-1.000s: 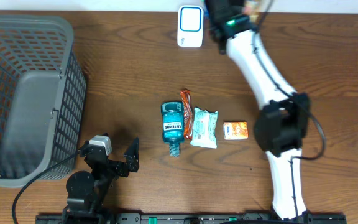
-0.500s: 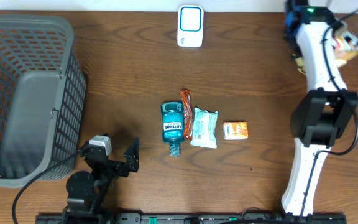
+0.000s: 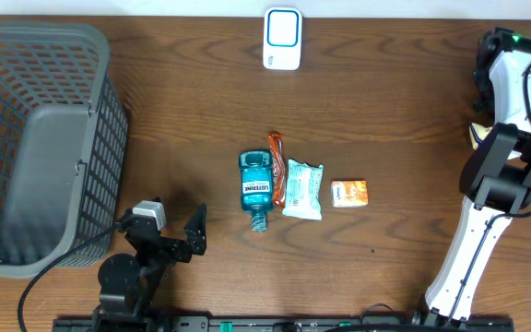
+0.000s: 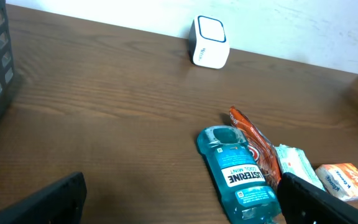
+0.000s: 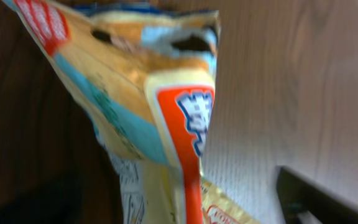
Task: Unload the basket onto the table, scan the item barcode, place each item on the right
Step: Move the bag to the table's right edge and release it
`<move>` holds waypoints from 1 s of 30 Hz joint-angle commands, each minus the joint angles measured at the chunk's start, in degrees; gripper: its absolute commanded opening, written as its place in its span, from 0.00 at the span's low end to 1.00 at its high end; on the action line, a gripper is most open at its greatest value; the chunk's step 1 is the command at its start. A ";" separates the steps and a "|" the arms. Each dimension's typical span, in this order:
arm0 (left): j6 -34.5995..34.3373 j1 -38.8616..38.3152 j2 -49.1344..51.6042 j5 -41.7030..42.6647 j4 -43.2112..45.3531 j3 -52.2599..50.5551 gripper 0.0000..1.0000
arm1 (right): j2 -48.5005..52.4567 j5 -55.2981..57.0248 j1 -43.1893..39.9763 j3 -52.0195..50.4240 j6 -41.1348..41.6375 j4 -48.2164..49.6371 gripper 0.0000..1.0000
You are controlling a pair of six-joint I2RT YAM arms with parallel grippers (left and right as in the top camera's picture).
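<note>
right arm (image 3: 513,101) has swung away from the barcode scanner (image 3: 282,39) at the top centre of the overhead frame and now stands at the far right edge. everything else lies where it did.

the grey plastic basket (image 3: 109,111) fills the upper left, its walls an open square mesh. its solid grey floor is in plain view.

the snack packet (image 5: 166,112) fills most of the right wrist view, blurred and very close to the lens. it is a crinkled glossy film in yellow, pale blue and white, with a red patch at the upper left and an orange-red band with blue print down the middle. wood grain shows behind it on the right. one dark finger (image 5: 328,199) shows in the lower right corner, apart from the packet. the right claw (image 3: 484,78) is opening wide, letting go of the packet.

the left claw (image 4: 180,208) rests at the lower left of the overhead frame, spread wide with nothing in it.

on the dark brown wood-grain surface (image 3: 182,101), at the centre, four things lie in a row:
- a teal listerine bottle (image 3: 256,189) of clear plastic, lying flat
- a slim orange-red wrapper (image 3: 277,171) just beside it
- a pale green and white soft pack (image 3: 303,189)
- a small orange carton (image 3: 349,193), slightly apart

the scanner is a white rounded block with a blue-edged window.
</note>
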 commanded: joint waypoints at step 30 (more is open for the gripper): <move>-0.11 0.13 -0.39 0.72 -1.46 -0.85 0.98 | -32.50 -34.97 33.14 0.22 -28.87 -16.04 0.99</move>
